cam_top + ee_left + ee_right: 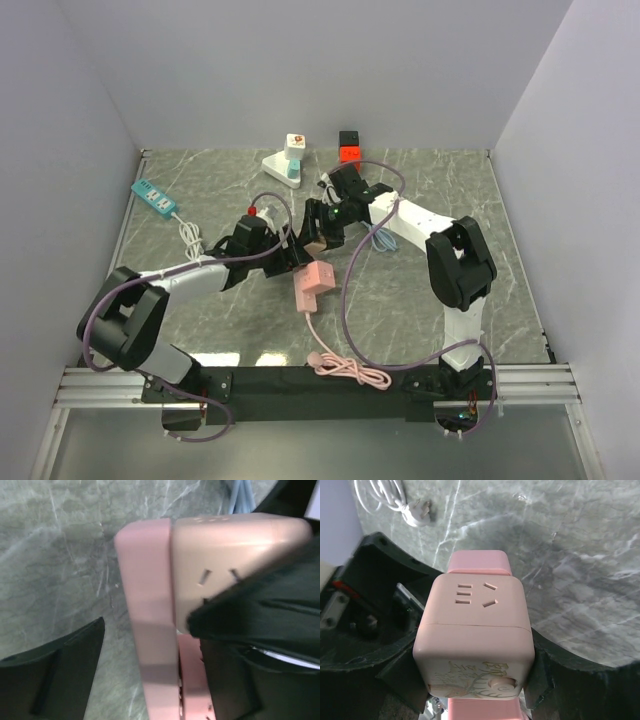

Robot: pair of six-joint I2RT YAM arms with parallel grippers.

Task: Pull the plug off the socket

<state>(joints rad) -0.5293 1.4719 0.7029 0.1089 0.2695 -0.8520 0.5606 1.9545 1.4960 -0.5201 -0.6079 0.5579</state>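
A pale pink cube socket (475, 630) with outlet slots on its face is clamped between my right gripper's (472, 675) fingers. In the top view the cube (320, 243) is at the table's middle, inside the right gripper (318, 222). A darker pink plug block (316, 280) is attached to it and trails a pink cable (345, 368) to the near edge. In the left wrist view the plug (150, 630) lies against the cube (235, 565). My left gripper (150, 645) straddles the plug. One finger (50, 680) stands clear of it. The left gripper (290, 252) sits beside the right one.
A teal power strip (153, 197) with a coiled white cable (190, 235) lies at the left. A white stand with a teal block (287, 160) and a red-black cube (349, 146) sit at the back. A blue cable (382, 240) lies under the right arm.
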